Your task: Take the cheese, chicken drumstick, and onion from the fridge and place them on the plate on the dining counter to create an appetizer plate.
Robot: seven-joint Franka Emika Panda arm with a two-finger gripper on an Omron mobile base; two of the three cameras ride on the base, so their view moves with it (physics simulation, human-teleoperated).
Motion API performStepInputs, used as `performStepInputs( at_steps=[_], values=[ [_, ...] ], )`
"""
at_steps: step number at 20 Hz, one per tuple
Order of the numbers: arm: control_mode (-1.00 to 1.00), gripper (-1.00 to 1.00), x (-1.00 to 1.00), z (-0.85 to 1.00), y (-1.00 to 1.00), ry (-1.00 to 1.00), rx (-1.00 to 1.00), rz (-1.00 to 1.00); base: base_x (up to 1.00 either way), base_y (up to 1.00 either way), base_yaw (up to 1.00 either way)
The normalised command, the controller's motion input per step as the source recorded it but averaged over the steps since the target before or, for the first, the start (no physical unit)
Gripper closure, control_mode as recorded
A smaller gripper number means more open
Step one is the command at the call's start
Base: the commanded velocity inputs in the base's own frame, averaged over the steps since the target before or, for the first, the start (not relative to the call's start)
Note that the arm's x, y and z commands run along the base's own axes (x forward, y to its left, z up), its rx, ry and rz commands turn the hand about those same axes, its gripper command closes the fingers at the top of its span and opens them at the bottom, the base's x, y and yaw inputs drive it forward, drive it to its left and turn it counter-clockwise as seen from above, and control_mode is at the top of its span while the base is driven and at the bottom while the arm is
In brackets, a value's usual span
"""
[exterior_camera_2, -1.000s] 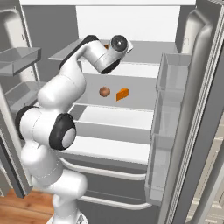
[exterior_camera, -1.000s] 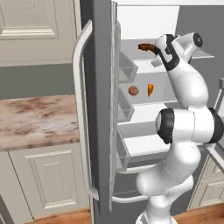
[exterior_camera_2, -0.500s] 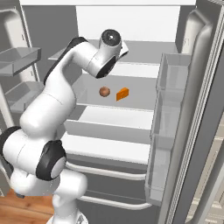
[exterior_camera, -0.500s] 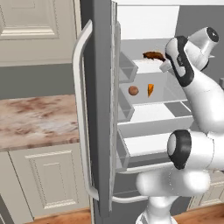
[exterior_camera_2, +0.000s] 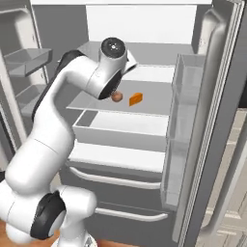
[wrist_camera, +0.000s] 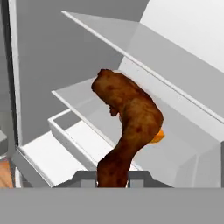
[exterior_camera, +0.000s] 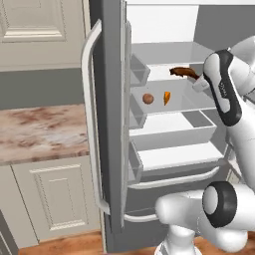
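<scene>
- At the fridge mouth, upper shelf level: gripper (wrist_camera: pixel 113 183) is closed on the thin end of the chicken drumstick (wrist_camera: pixel 127 122); the thick end sticks out ahead of the fingers, w/ meat clear of the shelf below in the hand view.
- In the left base view the drumstick (exterior_camera: pixel 183 73) hangs in air just beside the wrist, above the shelf w/ the other two foods.
- Onion (exterior_camera: pixel 148 98) and cheese (exterior_camera: pixel 167 98) sit side by side on the middle shelf, apart from each other, untouched. Right base view has them too: onion (exterior_camera_2: pixel 117 97) partly behind the arm, cheese (exterior_camera_2: pixel 136 99) just beside it.
- Fridge (exterior_camera: pixel 115 124) doors stand open; door bins either side of the opening.
- A stretch of marbled counter (exterior_camera: pixel 40 130) shows left of the fridge; can't tell if it's the dining one. Plate not seen.
- Step in hand, I'd say: carry the drumstick out to the plate; first of three.
- To do it well: pull straight back out, keep the thick end off the shelf edges and the door bins.
- Grip is on the narrow end only, so the heavy end may swing or pivot; move slow, avoid sharp wrist turns.
- Keep the jaws tight till it's over the plate.
</scene>
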Motion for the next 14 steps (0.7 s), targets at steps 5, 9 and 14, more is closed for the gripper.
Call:
performStepInputs(
  at_steps=[5,9,14],
  values=[
    [1.00,1.00,0.00,0.00,0.00,0.00,0.00,0.00,-1.00,0.00,-0.14],
    [1.00,1.00,0.00,0.00,0.00,0.00,0.00,0.00,-1.00,0.00,-0.21],
    [1.00,1.00,0.00,0.00,0.00,0.00,0.00,0.00,-1.00,-0.17,-0.20]
  ],
)
